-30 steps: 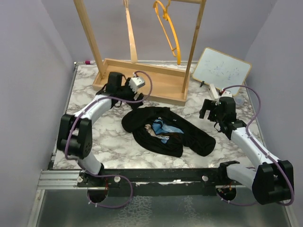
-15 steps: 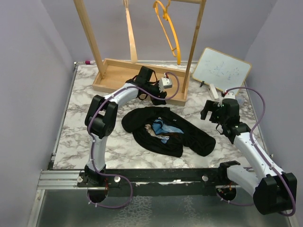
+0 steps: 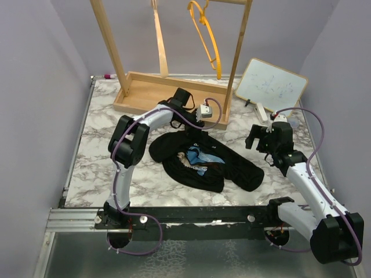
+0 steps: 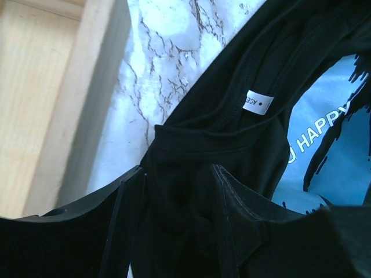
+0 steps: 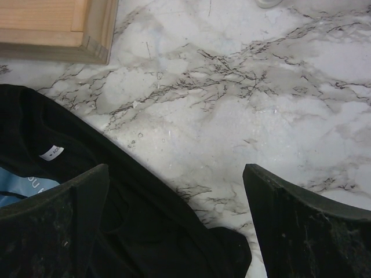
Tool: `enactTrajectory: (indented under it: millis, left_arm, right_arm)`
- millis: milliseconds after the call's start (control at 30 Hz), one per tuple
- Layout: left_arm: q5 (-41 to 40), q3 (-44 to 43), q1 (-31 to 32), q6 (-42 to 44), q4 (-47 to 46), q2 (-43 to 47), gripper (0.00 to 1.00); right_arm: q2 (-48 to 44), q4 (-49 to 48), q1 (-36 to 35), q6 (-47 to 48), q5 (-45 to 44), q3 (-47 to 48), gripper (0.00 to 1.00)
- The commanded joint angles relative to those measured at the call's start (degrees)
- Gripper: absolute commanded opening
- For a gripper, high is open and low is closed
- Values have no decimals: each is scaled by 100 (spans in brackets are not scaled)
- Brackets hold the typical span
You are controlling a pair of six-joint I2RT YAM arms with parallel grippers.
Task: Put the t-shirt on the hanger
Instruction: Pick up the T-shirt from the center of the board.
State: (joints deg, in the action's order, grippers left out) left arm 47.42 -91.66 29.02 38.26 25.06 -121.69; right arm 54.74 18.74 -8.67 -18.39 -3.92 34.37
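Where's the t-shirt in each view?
Top external: t-shirt crumpled mid-table, in front of the wooden rack base.
Left wrist: t-shirt fills centre and right; base at left.
Right wrist: t-shirt lower left; base top left.
Shared landmark: the wooden rack base.

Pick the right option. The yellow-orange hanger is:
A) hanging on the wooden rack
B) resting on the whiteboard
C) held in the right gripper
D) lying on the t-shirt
A: the hanger hangs by its hook high on the wooden rack, well above the t-shirt, which lies crumpled on the table.
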Motion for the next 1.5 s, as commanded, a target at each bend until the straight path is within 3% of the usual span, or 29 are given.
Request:
enactTrajectory:
  millis: [0, 200, 267, 433, 733, 900, 1133, 1467]
  left_arm:
    - [225, -98, 60, 217, 172, -330, 51]
    - [128, -176, 59, 218, 167, -601, 51]
    - [139, -215, 60, 197, 184, -663, 41]
    - [261, -437, 52, -95, 376, -564, 0]
    - [162, -142, -39, -264, 624, 696, 0]
    - [2, 125, -69, -233, 912, 1448, 0]
    - [-128, 675, -92, -325, 1128, 2225, 0]
    - [-164, 1101, -89, -548, 1011, 2417, 0]
  right_arm:
    - [-52, 83, -19, -28, 146, 104, 99]
    - [-122, 127, -21, -61, 162, 96, 99]
    - [-139, 130, -21, -66, 164, 96, 99]
    - [-131, 134, -21, -53, 218, 112, 99]
    - [-12, 133, -17, 161, 532, 471, 99]
    - [131, 268, -20, 277, 840, 1199, 99]
    - [487, 428, -21, 405, 1196, 3058, 93]
    - [2132, 124, -43, 188, 1870, 6375, 84]
